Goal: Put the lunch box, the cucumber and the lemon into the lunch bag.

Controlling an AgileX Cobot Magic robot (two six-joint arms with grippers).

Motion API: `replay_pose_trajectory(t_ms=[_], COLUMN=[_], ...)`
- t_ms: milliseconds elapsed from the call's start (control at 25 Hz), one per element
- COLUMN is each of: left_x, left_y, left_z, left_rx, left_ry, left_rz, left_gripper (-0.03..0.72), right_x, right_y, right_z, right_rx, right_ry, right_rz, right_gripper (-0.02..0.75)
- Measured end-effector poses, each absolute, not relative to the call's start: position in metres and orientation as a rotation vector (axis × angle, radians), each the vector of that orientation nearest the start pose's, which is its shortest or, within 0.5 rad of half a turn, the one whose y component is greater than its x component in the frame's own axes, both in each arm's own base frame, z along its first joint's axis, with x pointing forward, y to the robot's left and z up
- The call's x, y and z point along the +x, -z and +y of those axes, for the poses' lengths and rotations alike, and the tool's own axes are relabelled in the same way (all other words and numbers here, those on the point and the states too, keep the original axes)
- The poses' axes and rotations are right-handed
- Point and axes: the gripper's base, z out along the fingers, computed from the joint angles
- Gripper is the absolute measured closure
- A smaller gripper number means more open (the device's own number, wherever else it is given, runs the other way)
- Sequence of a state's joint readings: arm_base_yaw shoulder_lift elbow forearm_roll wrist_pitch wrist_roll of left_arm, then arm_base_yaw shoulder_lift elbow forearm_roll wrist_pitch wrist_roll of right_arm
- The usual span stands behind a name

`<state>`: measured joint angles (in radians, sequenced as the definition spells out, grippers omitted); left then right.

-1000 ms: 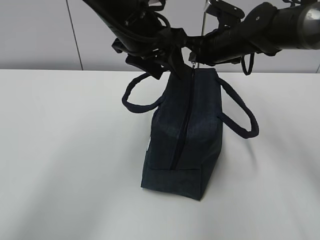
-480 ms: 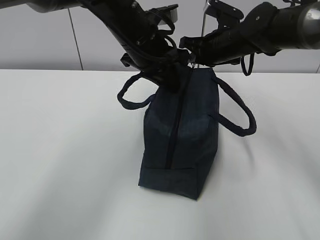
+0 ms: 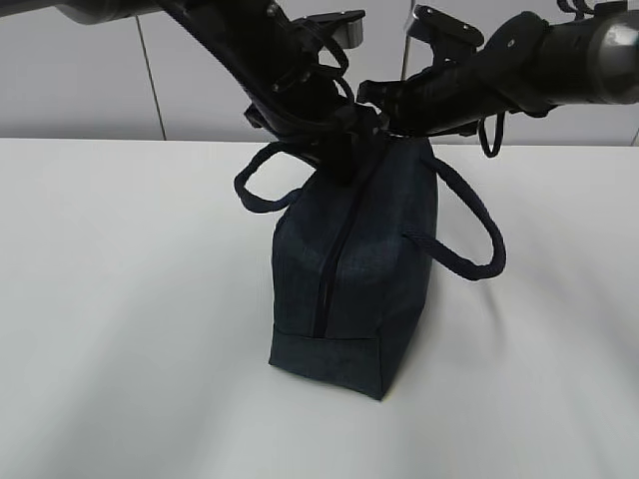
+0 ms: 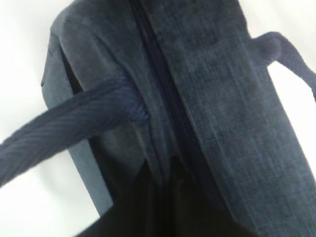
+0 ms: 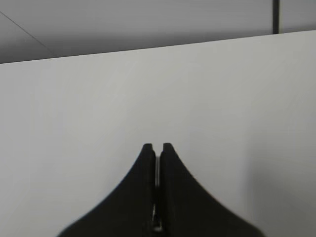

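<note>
The boxy dark navy fabric lunch bag (image 3: 349, 259) stands on the white worktop (image 3: 120, 299), its top zip line running toward the exterior camera and its two loop handles hanging out to either side. Both black arms meet at its far upper end.

Compared with a second ago, the left gripper (image 3: 344, 150) has come down from above the bag and pressed into the fabric beside the zip. Its fingers, wide apart a second ago, have now drawn together. The left wrist view shows only navy cloth, the zip seam and both handles (image 4: 64, 123) up close, with the fingers themselves out of sight, so it looks like a pinch on the bag's top fabric, though what exactly lies between them cannot be told. The bag has also shifted: its near bottom corner now sits a little further left and the body leans slightly.

The right gripper (image 5: 157, 148) stays as it was, fingers pressed together on something thin and metallic seen between them in the right wrist view, probably the zipper pull (image 5: 156, 224) at the far end of the bag.

The lunch box, cucumber and lemon are not visible anywhere, and the zip appears closed along the length that shows. With one arm bracing the cloth and the other at the pull, this is probably the zip step of the task, but whether the items are already inside the bag cannot be judged.
</note>
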<state>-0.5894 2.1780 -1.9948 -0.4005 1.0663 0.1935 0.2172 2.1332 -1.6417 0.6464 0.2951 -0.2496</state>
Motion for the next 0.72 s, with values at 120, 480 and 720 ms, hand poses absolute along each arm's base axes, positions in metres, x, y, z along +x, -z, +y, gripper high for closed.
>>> replay_pose_trajectory(t_ms=[120, 480, 720], left_x=[0.381, 0.373, 0.37], left_y=[-0.261, -0.283, -0.288], left_z=[-0.29, -0.282, -0.279], left_rx=[0.909, 0.933, 0.945], left_ry=[0.614, 0.572, 0.559], left_rz=[2.594, 2.577, 2.578], left_gripper=[0.697, 0.697, 0.697], right_x=[0.481, 0.482, 0.482], right_y=[-0.202, -0.188, -0.179], right_z=[0.121, 0.123, 0.124], right_rx=[0.093, 0.118, 0.152], right_ry=[-0.521, -0.554, -0.582], right_rz=[2.266, 2.315, 2.335], right_gripper=[0.738, 0.738, 0.738])
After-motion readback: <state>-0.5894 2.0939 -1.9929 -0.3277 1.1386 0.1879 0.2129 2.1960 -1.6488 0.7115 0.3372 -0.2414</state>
